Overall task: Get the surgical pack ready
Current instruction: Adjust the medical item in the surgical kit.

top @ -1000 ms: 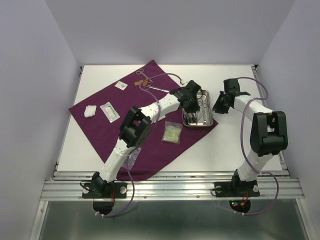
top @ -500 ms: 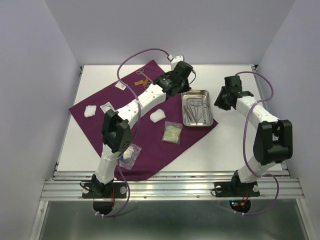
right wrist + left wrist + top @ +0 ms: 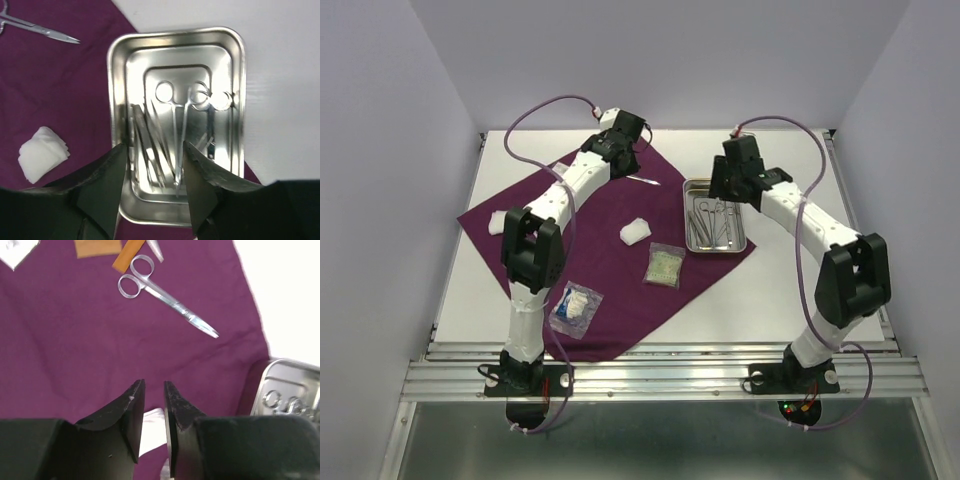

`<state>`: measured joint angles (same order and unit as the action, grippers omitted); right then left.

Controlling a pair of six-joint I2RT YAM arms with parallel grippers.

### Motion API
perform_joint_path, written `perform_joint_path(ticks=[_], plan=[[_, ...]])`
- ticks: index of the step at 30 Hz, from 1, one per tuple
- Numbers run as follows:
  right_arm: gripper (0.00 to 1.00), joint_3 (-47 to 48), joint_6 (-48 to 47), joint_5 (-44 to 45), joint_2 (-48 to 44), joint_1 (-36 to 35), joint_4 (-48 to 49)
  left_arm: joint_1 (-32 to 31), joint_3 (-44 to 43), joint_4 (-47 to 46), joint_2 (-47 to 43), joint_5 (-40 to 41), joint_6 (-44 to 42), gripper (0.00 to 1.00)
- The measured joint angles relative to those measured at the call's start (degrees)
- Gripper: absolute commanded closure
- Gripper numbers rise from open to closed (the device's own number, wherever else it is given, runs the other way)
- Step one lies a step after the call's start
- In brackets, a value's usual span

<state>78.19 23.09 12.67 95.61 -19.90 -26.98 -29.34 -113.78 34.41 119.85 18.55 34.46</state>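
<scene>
Your left claw (image 3: 153, 385) hangs over the cloth (image 3: 75, 340), jaws a narrow slit apart and holding nothing. The scissors (image 3: 165, 302) lie ahead, near the cloth's far corner. Your right claw (image 3: 153, 146) gapes wider, also empty, above the tray (image 3: 239, 100) at the cloth's right corner. Inside lie instruments (image 3: 172, 130), perhaps forceps.

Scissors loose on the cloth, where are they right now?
The scissors lie on the purple cloth near its far corner, left of the steel tray in the top view, tips toward it.
</scene>
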Motion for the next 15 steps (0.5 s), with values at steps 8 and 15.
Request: perform_joint_path(ticks=[8, 15], plan=[[0.37, 15.9, -9.4, -2.6, 14.8, -7.7, 0.2, 2.7, 12.8, 0.3, -6.1, -1.4, -1.0, 0.65], [0.34, 34.8, -15.5, -8.3, 30.6, -8.5, -3.4, 7.7, 22.2, -0.1, -16.4, -2.1, -2.3, 0.65]])
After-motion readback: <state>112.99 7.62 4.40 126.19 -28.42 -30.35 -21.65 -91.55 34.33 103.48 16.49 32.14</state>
